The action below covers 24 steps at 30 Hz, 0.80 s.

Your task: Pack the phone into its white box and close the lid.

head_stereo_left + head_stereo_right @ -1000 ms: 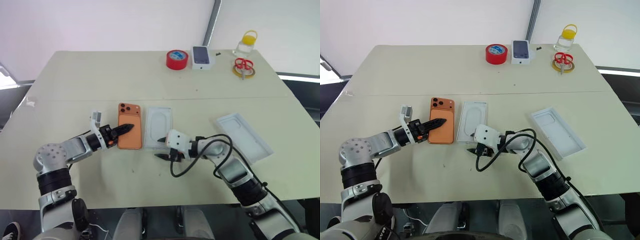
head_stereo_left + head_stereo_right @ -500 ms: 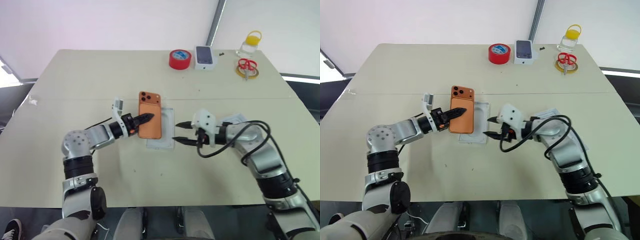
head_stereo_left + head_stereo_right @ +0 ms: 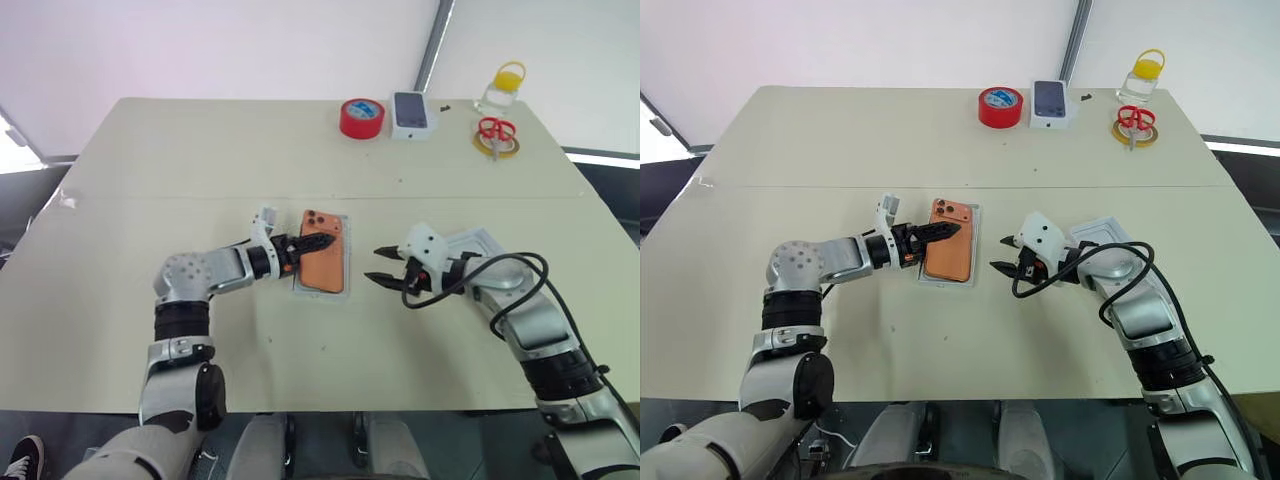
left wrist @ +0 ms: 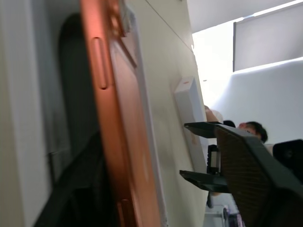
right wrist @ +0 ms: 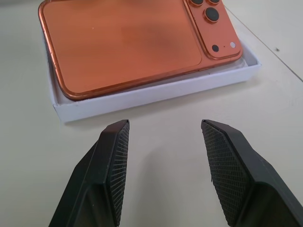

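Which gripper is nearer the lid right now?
Right. The right gripper hangs open just beside the lid, whereas the left gripper is over the phone in the white box.

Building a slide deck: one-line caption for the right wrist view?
Orange phone lying camera-side up in the white box, open right gripper before it.
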Tool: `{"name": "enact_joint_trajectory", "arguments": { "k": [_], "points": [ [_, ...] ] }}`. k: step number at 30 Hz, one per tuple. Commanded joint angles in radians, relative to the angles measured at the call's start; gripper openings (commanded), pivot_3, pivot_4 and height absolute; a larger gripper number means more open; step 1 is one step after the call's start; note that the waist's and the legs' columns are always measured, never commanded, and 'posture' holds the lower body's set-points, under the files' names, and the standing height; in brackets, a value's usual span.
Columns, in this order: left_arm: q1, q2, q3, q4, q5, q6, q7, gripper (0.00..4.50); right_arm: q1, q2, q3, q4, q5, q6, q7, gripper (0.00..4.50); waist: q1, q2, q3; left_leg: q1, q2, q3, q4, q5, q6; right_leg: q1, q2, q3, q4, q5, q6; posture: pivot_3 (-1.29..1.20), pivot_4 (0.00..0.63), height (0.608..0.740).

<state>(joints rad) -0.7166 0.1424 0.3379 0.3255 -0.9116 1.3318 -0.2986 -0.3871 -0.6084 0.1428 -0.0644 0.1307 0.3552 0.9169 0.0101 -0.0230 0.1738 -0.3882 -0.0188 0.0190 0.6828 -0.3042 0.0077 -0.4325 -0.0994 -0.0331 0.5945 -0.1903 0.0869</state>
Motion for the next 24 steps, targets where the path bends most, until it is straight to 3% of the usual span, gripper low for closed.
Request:
{"name": "enact_joint_trajectory", "arguments": {
  "k": [1,10,16,24],
  "points": [
    [-0.013,0.031,-0.045,-0.04,0.044,0.042,0.03,4.41,-0.012,0.011,-0.007,-0.009,0.003,-0.025,-0.013,2.54,-0.003,0.0,0.0,0.001,0.0,0.0,0.0,0.0,0.0,0.001,0.0,0.0,0.0,0.0,0.0,0.0,0.15,0.74],
    [-0.068,0.104,-0.107,-0.136,0.095,0.134,0.047,4.41,-0.038,0.036,0.019,0.026,-0.014,-0.057,-0.022,2.54,-0.022,0.0,0.0,0.001,0.001,0.0,-0.001,0.0,0.0,0.001,0.001,0.0,0.0,0.0,0.001,0.0,0.15,0.74],
    [0.002,0.229,-0.263,-0.186,0.186,0.086,-0.021,4.41,-0.041,0.056,0.039,0.039,-0.019,-0.069,-0.035,2.54,-0.026,0.0,0.0,0.002,0.002,0.0,-0.002,0.001,-0.002,0.0,0.002,0.001,0.001,0.0,0.001,0.0,0.15,0.74],
    [-0.089,0.233,-0.251,-0.189,0.151,0.19,-0.064,4.41,-0.039,0.08,0.051,0.046,-0.025,-0.076,-0.044,2.54,-0.025,0.001,0.0,0.002,0.002,0.0,-0.002,0.001,-0.002,0.0,0.002,0.001,0.001,0.0,0.001,0.0,0.15,0.74]
  ]
}}
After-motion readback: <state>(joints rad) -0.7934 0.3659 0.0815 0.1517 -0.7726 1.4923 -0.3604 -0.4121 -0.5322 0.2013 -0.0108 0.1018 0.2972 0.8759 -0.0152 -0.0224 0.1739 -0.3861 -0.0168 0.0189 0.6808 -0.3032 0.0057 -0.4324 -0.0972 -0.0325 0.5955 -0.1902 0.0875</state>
